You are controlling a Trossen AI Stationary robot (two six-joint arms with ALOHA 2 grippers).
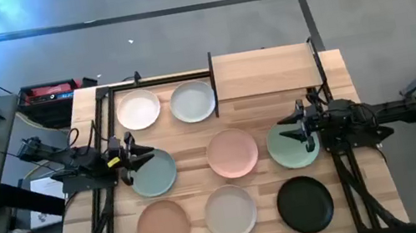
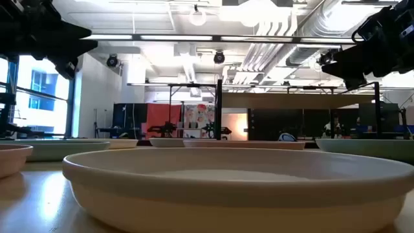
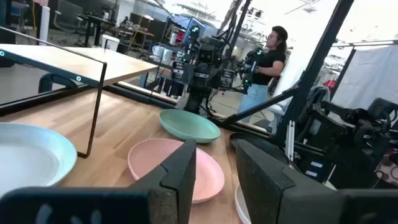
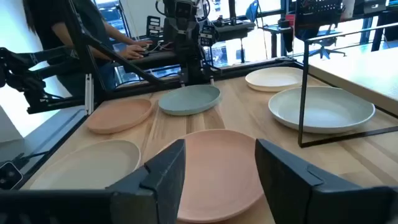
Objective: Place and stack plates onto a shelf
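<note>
Beige plate (image 2: 233, 188) is lying closest to your low camera while all eight plates are waiting spread across the worktop (image 1: 187, 141), none stacked; your shelf (image 1: 264, 71) is standing bare. Left claw (image 1: 139, 152) and right claw (image 1: 288, 131) are hovering empty, parted, ready to pick.

Round shallow matte plates: eight, all single on plank tabletop (image 1: 195, 140), none stacked.
- one white plate (image 1: 139, 110), 11 o'clock
- one pale grey plate (image 1: 193, 102), 12 o'clock
- one blue-green plate (image 1: 155, 173), 9 o'clock
- one pink plate (image 1: 232, 152), centre
- one mint green plate (image 1: 291, 146), 3 o'clock
- one peach plate (image 1: 163, 226), 7 o'clock
- one beige plate (image 1: 230, 212), 6 o'clock
- one black plate (image 1: 305, 204), 5 o'clock

Light-wood shelf with thin black posts (image 1: 264, 71): one, 1 o'clock. Plates on it: zero.

Dark robot arms: two, one two-finger gripper each.
</note>
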